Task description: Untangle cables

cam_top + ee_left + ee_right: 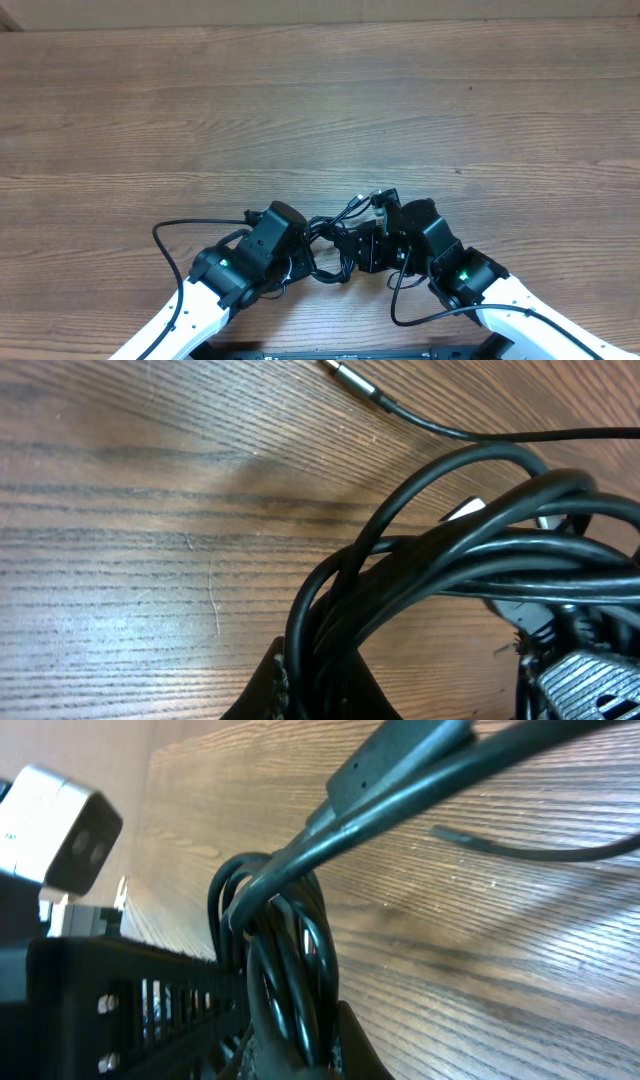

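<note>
The cables (pixel 322 228) are a bunch of thin black cords hanging between my two grippers near the table's front edge, their plug ends (pixel 380 197) poking out behind. My left gripper (pixel 308 252) is shut on one side of the bunch. In the left wrist view the looped cables (pixel 440 550) rise out of the left gripper (pixel 320 695), and a silvery plug (pixel 345 372) hangs over the wood beyond. My right gripper (pixel 362 248) is shut on the other side. The right wrist view shows several strands (pixel 290 960) pinched in the right gripper (pixel 305 1045), with a black plug (pixel 400 760) close to the lens.
The wooden table (pixel 320 100) stretches away behind the grippers. The left arm's white camera housing (pixel 50 840) and black gripper body (pixel 120 995) sit close beside the right gripper. Thicker black wires (pixel 170 235) loop out from both arm bases.
</note>
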